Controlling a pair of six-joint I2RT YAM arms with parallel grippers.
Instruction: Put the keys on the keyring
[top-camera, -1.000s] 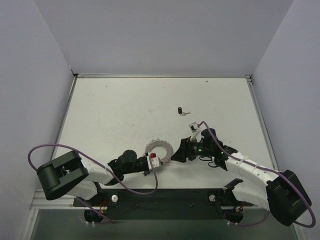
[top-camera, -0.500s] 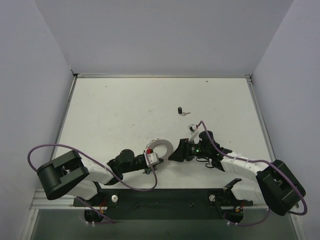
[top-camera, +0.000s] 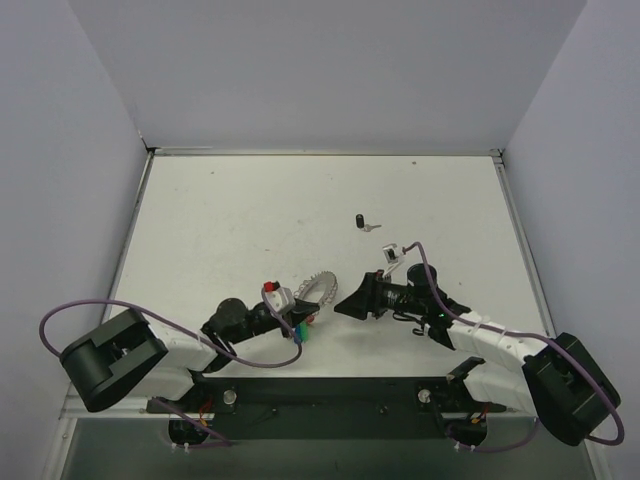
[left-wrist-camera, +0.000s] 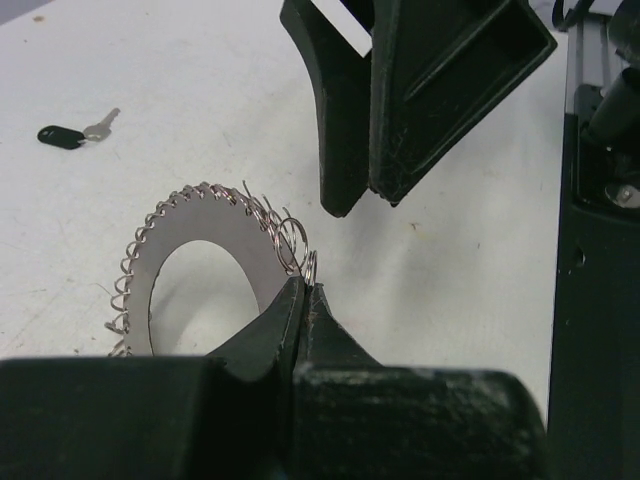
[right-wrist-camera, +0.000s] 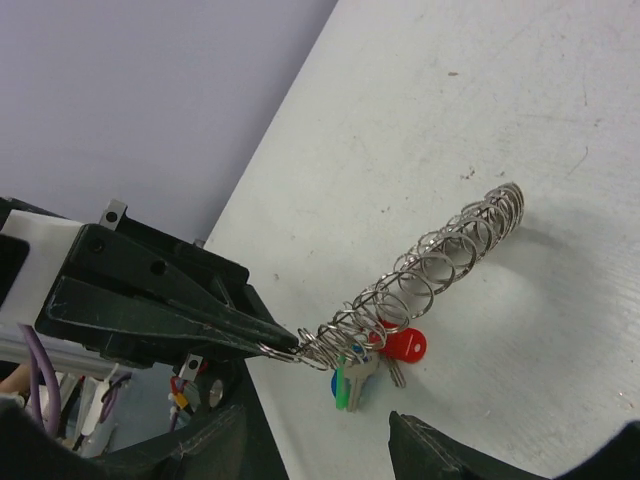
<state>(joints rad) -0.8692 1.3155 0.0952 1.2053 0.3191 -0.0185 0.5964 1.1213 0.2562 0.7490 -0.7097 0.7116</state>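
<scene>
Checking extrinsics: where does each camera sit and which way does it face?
Top external: above and behind the bases, looking down on the table; both arms show, left gripper and right gripper either side of the keyring.
Left wrist: on the left arm, looking along its shut fingers, pinching the ring's rim, toward the right gripper.
Right wrist: on the right arm, facing the left gripper; its own open fingers edge the bottom.
Shared: both wrist views show the keyring; top and left wrist both show the black key.

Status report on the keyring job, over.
Left claw shut on keyring rim. Right claw open, empty, close by. Red, green, blue keys hang at the ring; black key lies apart. Nothing in the way.
</scene>
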